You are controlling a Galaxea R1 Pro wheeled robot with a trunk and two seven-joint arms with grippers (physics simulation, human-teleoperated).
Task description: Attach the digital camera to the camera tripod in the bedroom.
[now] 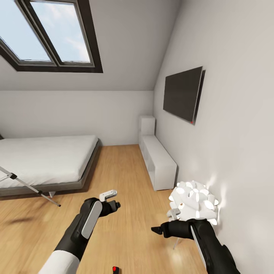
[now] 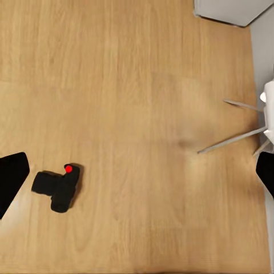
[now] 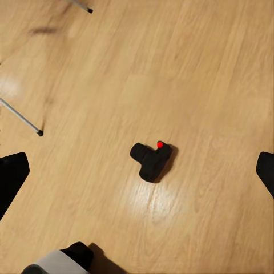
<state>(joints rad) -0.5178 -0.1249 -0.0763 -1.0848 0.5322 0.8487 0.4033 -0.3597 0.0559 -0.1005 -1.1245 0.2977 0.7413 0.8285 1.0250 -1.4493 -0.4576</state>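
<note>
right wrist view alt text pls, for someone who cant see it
A small black digital camera with a red button lies on the wood floor, midway between the right gripper's two dark, spread fingers. Thin silver camera tripod legs stand farther off.

Light wood plank floor (image 1: 125, 171) carries a small chunky black digital camera with red button (image 3: 152, 160), lying alone on bare boards. Silver-white tripod legs with dark feet (image 1: 32, 186) stand on it, well apart from the camera. Low grey bed with white mattress (image 1: 42, 160) and thin lamp legs (image 2: 234, 137) also rest on it.
</note>
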